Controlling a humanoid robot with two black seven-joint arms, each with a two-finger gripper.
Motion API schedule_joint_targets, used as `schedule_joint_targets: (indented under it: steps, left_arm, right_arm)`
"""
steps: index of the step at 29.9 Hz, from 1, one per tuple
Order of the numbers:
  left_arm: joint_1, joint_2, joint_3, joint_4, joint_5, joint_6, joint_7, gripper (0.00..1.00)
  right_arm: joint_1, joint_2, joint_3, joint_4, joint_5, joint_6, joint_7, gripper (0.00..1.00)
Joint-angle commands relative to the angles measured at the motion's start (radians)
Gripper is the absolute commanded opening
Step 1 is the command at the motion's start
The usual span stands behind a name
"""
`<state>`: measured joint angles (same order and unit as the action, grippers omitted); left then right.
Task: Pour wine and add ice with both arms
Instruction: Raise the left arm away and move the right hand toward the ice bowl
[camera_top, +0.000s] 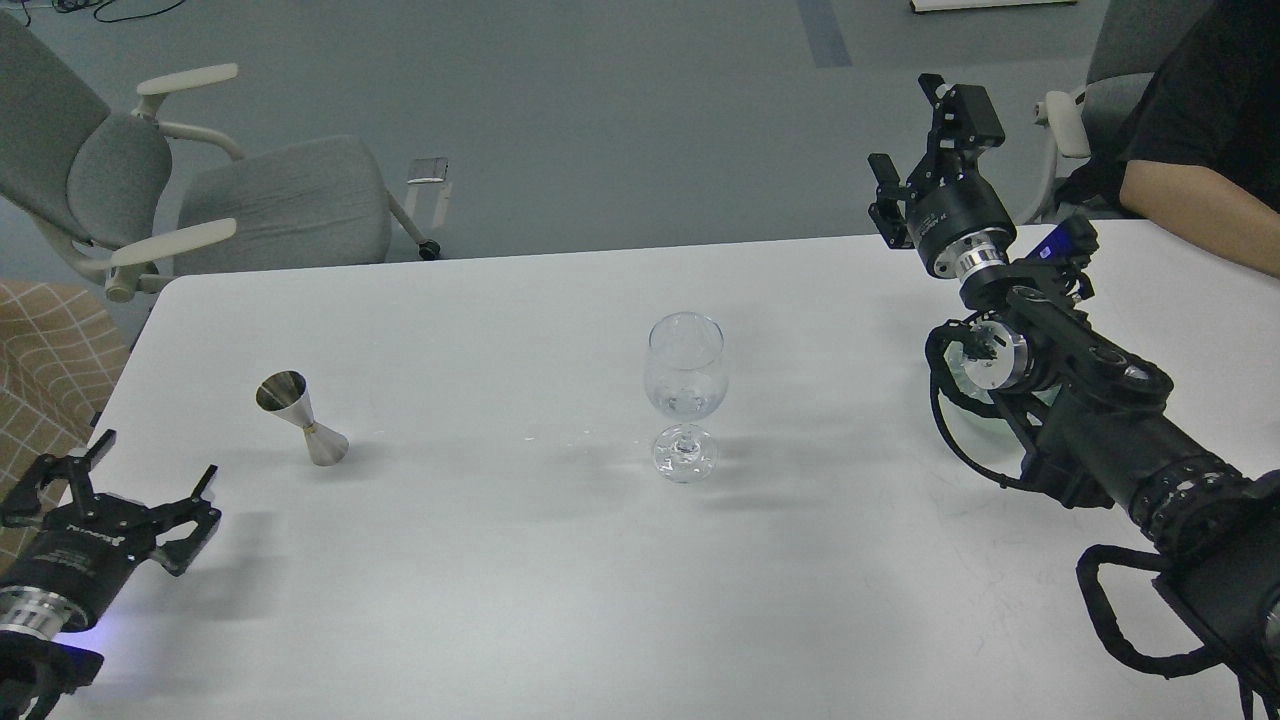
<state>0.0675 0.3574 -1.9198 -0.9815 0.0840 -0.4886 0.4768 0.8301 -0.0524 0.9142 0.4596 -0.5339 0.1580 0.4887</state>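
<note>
A clear stemmed wine glass (685, 385) stands upright at the middle of the white table (520, 590). Something clear and glassy lies low in its bowl; I cannot tell if it is ice or liquid. A steel jigger (301, 418) stands to its left. My left gripper (152, 462) is open and empty at the table's front left corner, below the jigger. My right gripper (912, 140) is open and empty, raised above the table's far right edge, well right of the glass. No wine bottle or loose ice shows.
A greenish glassy thing (985, 412) is mostly hidden behind my right arm's wrist. A person's bare forearm (1195, 205) rests on the far right corner. Grey office chairs (250, 205) stand behind the table, one on the left and one at the far right.
</note>
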Motion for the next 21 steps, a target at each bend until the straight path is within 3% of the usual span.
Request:
schedule_joint_targets:
  steps: [1, 3, 5, 7, 11, 13, 14, 16, 21]
  left_arm:
    - [-0.084, 0.119, 0.011, 0.105, 0.022, 0.000, -0.052, 0.98]
    - [-0.144, 0.173, 0.022, 0.179, 0.066, 0.000, -0.082, 0.98]
    - [-0.237, 0.222, 0.056, 0.233, 0.172, 0.000, -0.153, 0.98]
    - [-0.274, 0.242, 0.082, 0.241, 0.235, 0.000, -0.196, 0.98]
    - [-0.345, 0.268, 0.153, 0.239, 0.393, 0.000, -0.368, 0.98]
    - [-0.392, 0.270, 0.197, 0.236, 0.477, 0.000, -0.481, 0.98]
    - [-0.393, 0.270, 0.197, 0.236, 0.477, 0.000, -0.481, 0.98]
    - [-0.446, 0.272, 0.263, 0.227, 0.566, 0.000, -0.555, 0.98]
    - [-0.523, 0.258, 0.343, 0.216, 0.625, 0.000, -0.600, 0.98]
  right_arm:
    - [0.001, -0.001, -0.001, 0.011, -0.005, 0.000, 0.000, 1.00]
    - [0.003, -0.003, -0.012, 0.013, -0.006, -0.001, 0.000, 1.00]
    - [0.004, -0.006, -0.034, 0.017, -0.006, -0.001, 0.000, 1.00]
    - [0.004, -0.017, -0.040, 0.027, -0.006, -0.001, 0.000, 1.00]
    - [0.003, -0.044, -0.064, 0.071, -0.006, -0.023, 0.000, 1.00]
    - [0.003, -0.084, -0.116, 0.105, -0.006, -0.032, 0.000, 1.00]
    - [0.003, -0.084, -0.117, 0.105, -0.006, -0.032, 0.000, 1.00]
    - [0.004, -0.141, -0.184, 0.148, -0.008, -0.041, 0.000, 1.00]
    - [0.000, -0.262, -0.259, 0.246, -0.009, -0.064, 0.000, 1.00]
